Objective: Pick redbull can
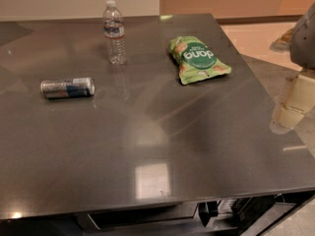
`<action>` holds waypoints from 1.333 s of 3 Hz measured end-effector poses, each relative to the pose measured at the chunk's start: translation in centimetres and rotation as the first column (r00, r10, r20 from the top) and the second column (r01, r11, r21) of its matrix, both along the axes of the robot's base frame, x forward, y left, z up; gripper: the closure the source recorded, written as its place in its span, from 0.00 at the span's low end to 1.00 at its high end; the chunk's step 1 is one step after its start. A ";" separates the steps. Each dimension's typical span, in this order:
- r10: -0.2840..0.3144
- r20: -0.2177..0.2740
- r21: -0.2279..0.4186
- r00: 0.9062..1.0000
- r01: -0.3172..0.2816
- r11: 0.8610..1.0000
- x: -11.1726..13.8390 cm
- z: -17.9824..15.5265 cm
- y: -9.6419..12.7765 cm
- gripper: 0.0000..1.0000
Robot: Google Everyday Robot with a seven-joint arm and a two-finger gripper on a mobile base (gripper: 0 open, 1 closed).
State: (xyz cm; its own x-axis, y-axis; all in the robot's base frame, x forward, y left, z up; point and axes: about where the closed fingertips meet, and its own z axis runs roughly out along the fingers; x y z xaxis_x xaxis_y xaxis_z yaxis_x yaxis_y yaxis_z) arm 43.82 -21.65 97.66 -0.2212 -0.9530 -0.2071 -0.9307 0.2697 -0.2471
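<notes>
The redbull can point(67, 88), silver with blue panels, lies on its side on the left part of the dark glossy table point(162, 132). My gripper point(289, 108), cream-coloured on a grey arm, hangs at the far right edge of the view, over the table's right edge. It is far from the can and holds nothing that I can see.
A clear plastic water bottle point(114, 32) stands upright behind the can. A green snack bag point(198, 59) lies flat at the back centre-right. The table's front edge runs along the bottom of the view, with dark hardware below it.
</notes>
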 end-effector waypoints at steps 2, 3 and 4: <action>0.018 -0.002 0.021 1.000 -0.018 1.000 0.9 0.0 1.0 0.00; 0.038 -0.006 0.065 0.999 -0.037 0.997 2.7 -0.3 3.0 0.00; 0.068 -0.015 0.120 0.998 -0.066 0.991 5.3 -1.1 6.4 0.00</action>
State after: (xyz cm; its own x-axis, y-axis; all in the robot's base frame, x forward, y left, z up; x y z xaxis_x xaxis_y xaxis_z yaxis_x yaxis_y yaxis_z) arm 49.10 -15.22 96.58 -0.1624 -0.9346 -0.3164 -0.9518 0.2329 -0.1994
